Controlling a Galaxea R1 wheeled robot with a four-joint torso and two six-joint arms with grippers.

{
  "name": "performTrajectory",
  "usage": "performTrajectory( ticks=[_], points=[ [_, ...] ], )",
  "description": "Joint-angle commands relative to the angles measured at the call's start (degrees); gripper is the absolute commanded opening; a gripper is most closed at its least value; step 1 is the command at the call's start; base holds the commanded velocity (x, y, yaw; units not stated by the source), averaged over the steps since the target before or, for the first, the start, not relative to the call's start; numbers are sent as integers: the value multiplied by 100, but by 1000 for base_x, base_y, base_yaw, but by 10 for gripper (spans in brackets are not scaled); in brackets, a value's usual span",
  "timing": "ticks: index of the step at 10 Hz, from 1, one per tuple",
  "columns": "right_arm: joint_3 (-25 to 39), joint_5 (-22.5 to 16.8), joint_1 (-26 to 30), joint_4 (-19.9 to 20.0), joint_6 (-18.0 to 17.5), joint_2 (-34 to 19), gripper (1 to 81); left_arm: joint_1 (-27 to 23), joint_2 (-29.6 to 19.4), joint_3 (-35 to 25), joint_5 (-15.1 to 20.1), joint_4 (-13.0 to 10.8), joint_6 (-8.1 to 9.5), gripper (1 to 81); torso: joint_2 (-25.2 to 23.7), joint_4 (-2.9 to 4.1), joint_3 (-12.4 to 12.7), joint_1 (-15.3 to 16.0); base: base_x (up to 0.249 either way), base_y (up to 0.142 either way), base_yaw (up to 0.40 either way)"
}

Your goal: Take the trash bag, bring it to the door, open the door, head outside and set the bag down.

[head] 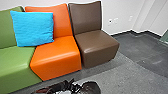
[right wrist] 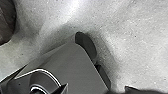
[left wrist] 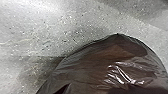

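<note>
Speckled gray floor [head: 120,75], darker tile-like area [head: 150,52] right. Plain white wall [head: 130,5], few small wall plates [head: 110,21]. Three smooth, leather-like seats in a row: green [head: 15,60], orange [head: 55,57], brown [head: 97,45]. One dark see-through plastic trash bag [left wrist: 125,62], bulging, glossy, creased, close in front of robot. One blue fabric cushion [head: 33,28], squarish, leaning on green and orange backs. Left jaws, right jaws: can't tell opening or hold.
</note>
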State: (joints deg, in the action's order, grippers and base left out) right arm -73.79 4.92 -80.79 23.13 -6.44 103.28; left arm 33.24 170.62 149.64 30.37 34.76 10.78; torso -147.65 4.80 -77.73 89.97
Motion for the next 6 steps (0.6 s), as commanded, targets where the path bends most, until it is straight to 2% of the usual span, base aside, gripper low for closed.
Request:
performTrajectory(
  ticks=[1,5,6],
  points=[
    [270,-405,120,60,11,-595,811,-762,25,-57,198,190,12,811,0,0,-2,0,0,0,0],
    [305,-405,119,60,11,-587,811,-736,122,-127,189,198,12,811,0,0,0,0,0,0,0],
    [314,-405,111,60,11,-577,811,-736,122,-258,206,277,12,811,0,0,0,0,0,0,0]
  ],
)
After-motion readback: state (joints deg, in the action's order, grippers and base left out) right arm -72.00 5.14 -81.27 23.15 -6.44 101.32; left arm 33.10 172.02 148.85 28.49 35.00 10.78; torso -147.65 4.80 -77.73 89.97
